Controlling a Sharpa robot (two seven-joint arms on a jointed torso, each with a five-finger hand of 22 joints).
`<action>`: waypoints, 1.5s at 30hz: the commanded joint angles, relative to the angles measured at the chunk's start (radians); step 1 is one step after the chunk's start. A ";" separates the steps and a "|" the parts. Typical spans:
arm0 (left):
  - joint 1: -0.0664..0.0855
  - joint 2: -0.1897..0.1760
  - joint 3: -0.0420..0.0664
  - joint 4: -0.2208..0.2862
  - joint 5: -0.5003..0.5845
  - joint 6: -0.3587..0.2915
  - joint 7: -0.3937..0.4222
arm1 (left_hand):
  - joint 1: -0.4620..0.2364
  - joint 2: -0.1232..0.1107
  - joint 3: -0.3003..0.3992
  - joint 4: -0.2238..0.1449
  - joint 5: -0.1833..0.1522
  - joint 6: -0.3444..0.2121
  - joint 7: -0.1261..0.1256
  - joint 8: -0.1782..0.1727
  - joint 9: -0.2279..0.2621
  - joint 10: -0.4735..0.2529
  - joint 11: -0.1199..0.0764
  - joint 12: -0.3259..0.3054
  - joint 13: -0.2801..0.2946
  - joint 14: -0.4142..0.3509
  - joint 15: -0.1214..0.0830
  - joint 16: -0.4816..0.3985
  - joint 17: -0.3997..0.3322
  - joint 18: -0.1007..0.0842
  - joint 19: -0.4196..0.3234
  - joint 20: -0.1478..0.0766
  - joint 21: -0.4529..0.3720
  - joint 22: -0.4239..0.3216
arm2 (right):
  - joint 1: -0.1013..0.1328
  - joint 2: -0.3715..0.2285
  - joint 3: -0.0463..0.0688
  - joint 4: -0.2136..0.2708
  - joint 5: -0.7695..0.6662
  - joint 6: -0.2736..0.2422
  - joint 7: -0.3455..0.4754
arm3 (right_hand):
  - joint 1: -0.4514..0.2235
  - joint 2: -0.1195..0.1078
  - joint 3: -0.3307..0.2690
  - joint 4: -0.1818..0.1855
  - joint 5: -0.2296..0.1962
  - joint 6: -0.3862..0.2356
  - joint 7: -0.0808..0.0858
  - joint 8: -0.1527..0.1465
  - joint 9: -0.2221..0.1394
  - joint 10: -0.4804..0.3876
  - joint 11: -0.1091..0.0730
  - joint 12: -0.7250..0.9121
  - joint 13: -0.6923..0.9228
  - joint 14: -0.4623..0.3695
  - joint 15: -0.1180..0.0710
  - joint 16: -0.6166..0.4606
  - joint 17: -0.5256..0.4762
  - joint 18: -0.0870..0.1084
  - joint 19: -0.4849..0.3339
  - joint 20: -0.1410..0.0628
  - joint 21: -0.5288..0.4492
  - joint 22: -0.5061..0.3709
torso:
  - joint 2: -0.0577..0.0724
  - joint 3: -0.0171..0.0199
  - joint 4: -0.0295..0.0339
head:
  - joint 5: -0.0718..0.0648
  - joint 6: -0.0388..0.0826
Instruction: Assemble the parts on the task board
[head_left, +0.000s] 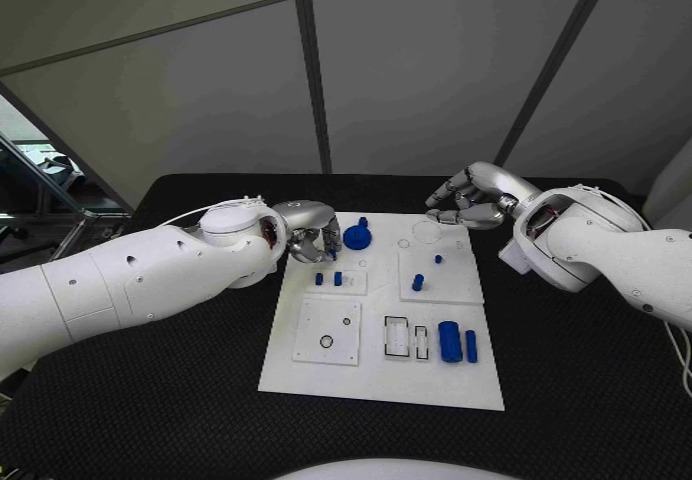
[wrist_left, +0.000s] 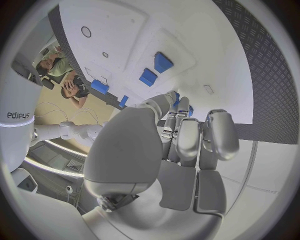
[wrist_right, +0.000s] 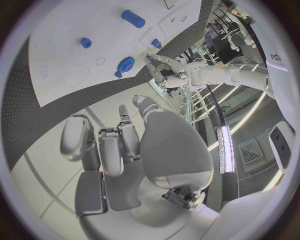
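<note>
Blue gear (head_left: 358, 237) just beside left hand (head_left: 307, 238) fingers (head_left: 329, 247), rt hand (head_left: 476, 198) apart

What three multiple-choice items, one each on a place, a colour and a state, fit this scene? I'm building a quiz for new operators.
1. Where is the blue gear?
A) at the task board's near edge
B) at its far end, beside the left hand
C) off it, on the black table

2. What colour are the small parts?
A) blue
B) grey
C) red

3. How is the large cylinder?
A) standing in a hole
B) held in a hand
C) lying on the board, untouched

Answers: B, the gear sits by the left hand at the far end; A, every piece is blue; C, it lies in the board's near right part, with no hand near.
</note>
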 joint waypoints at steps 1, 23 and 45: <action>0.000 0.004 0.001 -0.001 -0.004 0.014 -0.004 | -0.012 0.001 0.008 -0.001 0.001 0.007 0.003 -0.005 -0.001 0.006 0.001 -0.004 0.001 0.001 -0.004 0.007 -0.001 -0.047 0.013 -0.001 0.006 0.172 | 0.002 0.001 0.001 0.002 -0.003 -0.004 0.009 | 0.004 -0.008 0.004 0.000 0.006 0.005 0.000 0.005 -0.001 -0.004 -0.001 0.000 0.035 0.075 -0.006 -0.006 0.147 0.018 -0.004 -0.004 -0.004 0.001 | 0.000 -0.0003 -0.0003 | 0.000 -0.001; -0.001 0.015 0.000 -0.011 -0.004 0.042 -0.006 | -0.019 -0.001 0.006 0.000 0.000 0.008 0.002 -0.007 -0.002 0.008 0.001 -0.009 0.002 0.001 -0.005 0.007 -0.002 -0.046 0.012 -0.001 0.002 0.171 | 0.002 0.002 0.001 0.001 -0.003 -0.004 0.008 | 0.004 -0.008 0.004 0.000 0.006 0.005 0.000 0.005 -0.001 -0.004 -0.001 0.000 0.035 0.075 -0.006 -0.006 0.147 0.018 -0.004 -0.004 -0.004 0.001 | 0.000 -0.0003 0.0008 | -0.001 -0.006; -0.003 0.016 0.000 -0.012 0.007 0.048 -0.009 | -0.057 -0.024 -0.005 0.002 0.000 -0.086 0.005 -0.079 -0.019 -0.018 0.007 -0.068 -0.002 0.000 0.000 0.010 -0.007 -0.044 0.008 0.003 -0.017 0.166 | 0.002 0.002 0.001 -0.002 -0.003 -0.006 0.009 | 0.004 -0.010 0.006 0.001 0.007 0.006 0.000 0.005 -0.001 -0.007 -0.001 -0.004 0.031 0.074 -0.007 -0.009 0.143 0.019 -0.006 -0.004 -0.007 -0.004 | -0.001 -0.0004 0.0007 | -0.002 -0.006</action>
